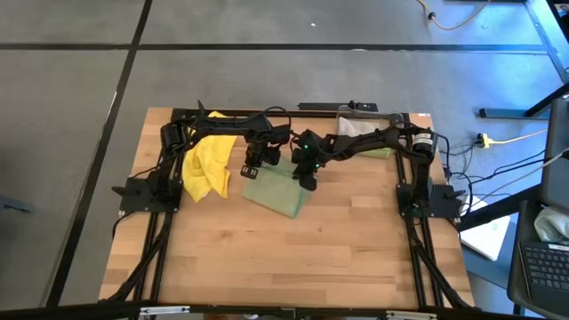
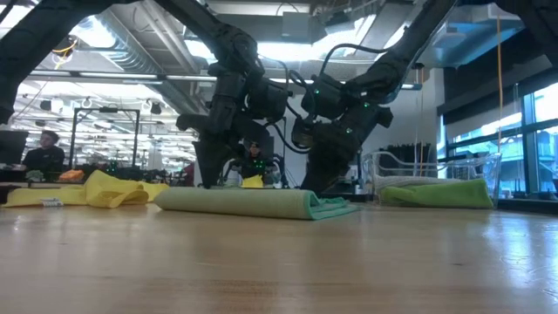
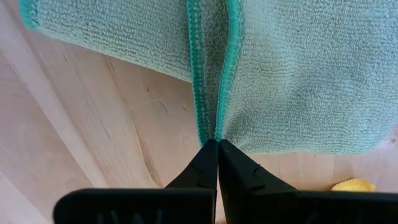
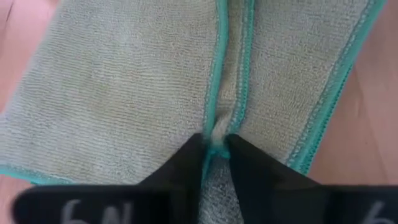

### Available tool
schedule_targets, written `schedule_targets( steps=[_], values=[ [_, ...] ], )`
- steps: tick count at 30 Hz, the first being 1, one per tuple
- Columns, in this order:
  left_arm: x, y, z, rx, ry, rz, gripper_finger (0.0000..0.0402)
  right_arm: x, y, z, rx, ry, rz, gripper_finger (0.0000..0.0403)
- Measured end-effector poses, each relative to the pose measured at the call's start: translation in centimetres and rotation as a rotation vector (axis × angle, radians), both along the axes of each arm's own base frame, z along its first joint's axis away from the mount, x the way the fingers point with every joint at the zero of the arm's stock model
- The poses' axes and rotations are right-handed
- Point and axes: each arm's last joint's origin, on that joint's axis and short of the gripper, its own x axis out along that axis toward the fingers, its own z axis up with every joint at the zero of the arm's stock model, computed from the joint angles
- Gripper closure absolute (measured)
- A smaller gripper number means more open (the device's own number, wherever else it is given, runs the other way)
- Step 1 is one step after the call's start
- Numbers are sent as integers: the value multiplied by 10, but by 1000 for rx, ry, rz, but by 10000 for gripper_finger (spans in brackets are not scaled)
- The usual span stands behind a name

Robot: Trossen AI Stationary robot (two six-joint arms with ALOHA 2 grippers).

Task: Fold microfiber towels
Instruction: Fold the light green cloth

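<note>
A pale olive-green towel [image 1: 277, 191] with teal hems lies folded flat on the middle of the wooden table; the low view shows it [image 2: 248, 202] as a low stack. Two of its hemmed edges run side by side along its top. My left gripper [image 1: 251, 171] stands shut at the towel's far left end, pointing down. My right gripper [image 1: 307, 180] leans down onto the far right end, fingers nearly together with cloth between them. A bright yellow towel [image 1: 206, 164] lies crumpled at the far left. My left gripper pinches the towel where its two teal hems run together [image 3: 211, 127], at the end of the fold, between the shut fingertips. The fingers come from above, pointing down. The towel lies flat on the table. My right gripper has the two teal hems [image 4: 217, 134] between its fingers, along the seam where the edges meet. It comes slanting down from the table's right. The cloth puckers up between the fingertips [image 4: 186, 155]; the rest lies flat.
A clear bin [image 2: 427, 170] at the far right corner has a bright green towel [image 2: 436, 194] by it. The near half of the table [image 1: 284, 258] is bare wood. A person [image 2: 44, 150] sits in the room beyond the table.
</note>
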Motion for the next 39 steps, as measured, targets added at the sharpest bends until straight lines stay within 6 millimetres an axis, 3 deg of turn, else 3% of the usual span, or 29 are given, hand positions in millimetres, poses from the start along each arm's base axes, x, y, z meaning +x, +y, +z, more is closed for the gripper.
schedule_targets(
  steps=[6, 15, 23, 31, 39],
  values=[
    [0, 0, 0, -2, 4, 0, 401, 0, -1, 0, -22, -8, 28, 393],
    [-4, 8, 0, 3, 10, 20, 401, -1, 0, 7, -32, -19, 35, 391],
    [-6, 10, 0, 5, 24, 27, 401, -6, 2, 34, -52, -67, 35, 390],
    [-3, 6, 1, 26, 18, -4, 401, -13, 25, 44, -10, 23, 69, 397],
    [17, 1, 24, 112, -64, -97, 401, -19, 46, 37, 19, 163, 83, 396]
  ],
)
